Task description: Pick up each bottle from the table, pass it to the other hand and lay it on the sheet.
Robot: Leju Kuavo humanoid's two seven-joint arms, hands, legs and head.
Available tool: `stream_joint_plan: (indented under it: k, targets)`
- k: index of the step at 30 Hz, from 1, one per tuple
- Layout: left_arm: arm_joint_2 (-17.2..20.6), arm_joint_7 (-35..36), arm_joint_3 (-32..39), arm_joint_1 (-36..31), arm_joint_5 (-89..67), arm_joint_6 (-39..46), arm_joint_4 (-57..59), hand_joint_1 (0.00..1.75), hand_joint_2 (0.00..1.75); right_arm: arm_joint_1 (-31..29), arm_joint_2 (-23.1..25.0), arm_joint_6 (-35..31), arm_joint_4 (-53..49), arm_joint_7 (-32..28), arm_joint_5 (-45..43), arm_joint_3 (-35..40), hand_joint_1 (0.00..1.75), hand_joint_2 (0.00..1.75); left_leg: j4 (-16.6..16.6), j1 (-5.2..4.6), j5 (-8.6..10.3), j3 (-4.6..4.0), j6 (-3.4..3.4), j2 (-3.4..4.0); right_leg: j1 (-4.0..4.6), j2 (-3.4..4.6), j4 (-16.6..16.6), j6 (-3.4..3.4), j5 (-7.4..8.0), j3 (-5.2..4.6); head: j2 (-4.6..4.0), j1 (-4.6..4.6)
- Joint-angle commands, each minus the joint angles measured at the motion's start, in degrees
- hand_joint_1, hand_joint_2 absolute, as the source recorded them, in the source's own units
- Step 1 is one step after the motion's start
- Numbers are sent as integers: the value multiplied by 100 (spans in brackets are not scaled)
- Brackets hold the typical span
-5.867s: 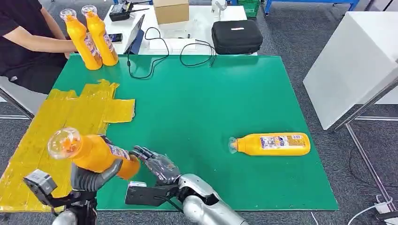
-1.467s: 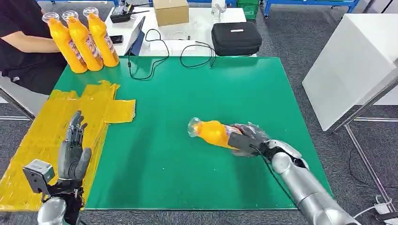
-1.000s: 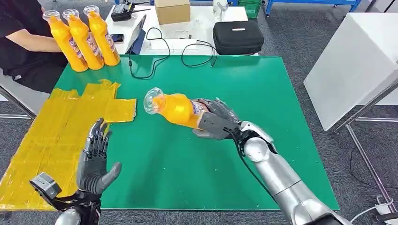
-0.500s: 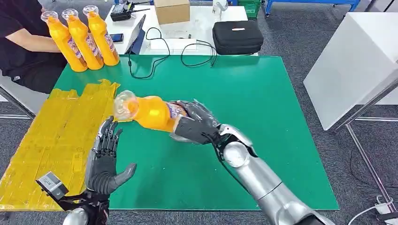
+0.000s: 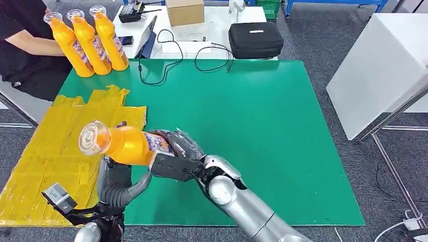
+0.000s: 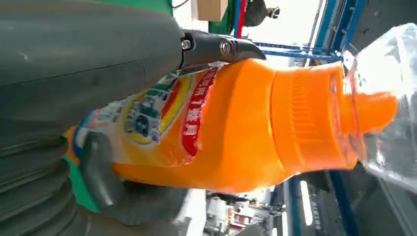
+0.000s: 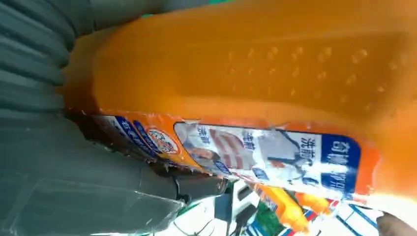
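So the right arm reaches across the near part of the green table (image 5: 262,126) toward the left, elbow bent, and the right hand (image 5: 176,159) grips the lower body of an orange bottle (image 5: 126,145), fingers wrapped around the labelled part. The bottle is held up off the table, lying nearly level, with its clear cap (image 5: 94,137) pointing left and toward the camera, over the near left area where the green surface meets the yellow sheet (image 5: 50,146).

The left hand (image 5: 117,182) sits right under the bottle, palm up, thumb sticking out to the right. In the left wrist view its thumb and a dark fingertip lie against the bottle's label, but it is open and only touches the bottle, with the right hand's grip alone holding it.

The label is white, blue and red with Chinese characters. They're too blurry and turned to read properly in either wrist view. The side of the bottle has a patch of raised dots.

At the far left corner of the table, three more orange bottles (image 5: 86,43) stand upright in a tight row, just beside a seated person's arm (image 5: 38,46). Beyond the far edge there's a black case (image 5: 254,39), a cardboard box (image 5: 184,11) and some black cables (image 5: 166,55) trailing onto the green.
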Motion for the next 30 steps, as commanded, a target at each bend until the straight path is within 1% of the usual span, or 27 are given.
stream_joint_plan:
  k: [1,6,14,16,18,22,23,24,25,30]
  targets:
    - [-60,30,78,-126,127,-58,41,0,175,-35,257,-36,488,-14,17,606,175,175,-4,5,-6,19,-8,7,7,-1,-1,-13,-6,15,0,0]
    - [-71,25,140,-110,156,-30,5,0,175,8,312,-33,590,-48,23,749,175,175,-3,7,-6,19,-6,5,9,-3,-2,-7,-6,17,0,0]
    - [-111,-80,487,73,119,155,-226,0,175,228,561,99,612,-144,282,1611,175,175,-7,6,-4,10,-5,11,6,7,-4,-4,-4,6,0,0]
    - [-110,-80,495,78,121,151,-237,0,175,243,563,102,609,-145,281,1641,175,175,-9,9,-11,24,-8,11,10,3,-5,-8,-12,19,0,2]
    - [-114,-81,492,76,120,151,-239,0,175,240,550,103,612,-145,280,1639,175,175,-7,5,-2,8,-5,1,6,-3,-4,-1,-6,6,0,0]
    - [-181,-159,630,186,-13,262,-352,0,175,266,569,148,664,-149,301,2125,175,175,-8,10,-7,22,-8,5,11,-3,-6,-7,-10,19,0,0]
    - [-185,-163,655,207,-14,236,-374,0,175,274,567,129,659,-170,279,2197,175,175,-8,8,-5,14,-7,6,8,1,-6,-4,-7,12,0,2]
    - [-186,-167,668,215,-22,231,-387,161,175,276,566,113,659,-172,263,2220,175,175,-9,10,-8,21,-9,7,11,0,-7,-7,-9,19,0,0]
    - [-214,-182,697,229,-22,201,-410,175,175,268,551,54,644,-152,218,2228,175,175,-8,7,-3,10,-6,2,7,-3,-6,-3,-7,9,0,0]
    - [-246,-203,711,233,-32,199,-430,175,175,233,493,-1,653,-123,163,2134,175,175,-7,9,-5,14,-7,-6,11,-12,-6,-6,-10,16,0,0]
